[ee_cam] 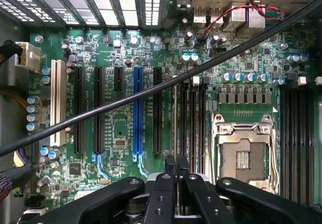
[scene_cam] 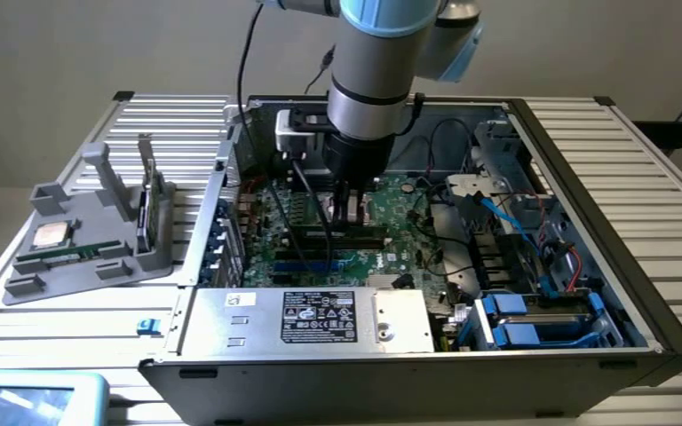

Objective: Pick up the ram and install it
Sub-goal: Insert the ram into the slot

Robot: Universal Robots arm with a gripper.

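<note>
Inside the open case point(scene_cam: 376, 383) on the slatted table point(scene_cam: 661, 186), the hand point(ee_cam: 176, 164) pinches the ram point(ee_cam: 174, 113) over the motherboard point(ee_cam: 121, 128).

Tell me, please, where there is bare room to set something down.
The slatted table is bare on the exterior view's right of the computer case and beyond the grey holder. Inside the case it is crowded with the arm and cables.

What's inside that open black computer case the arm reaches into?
A green motherboard with long black slots, one blue slot, an empty silver processor socket and a black cable across it. The end effector covers the board directly beneath it.
</note>
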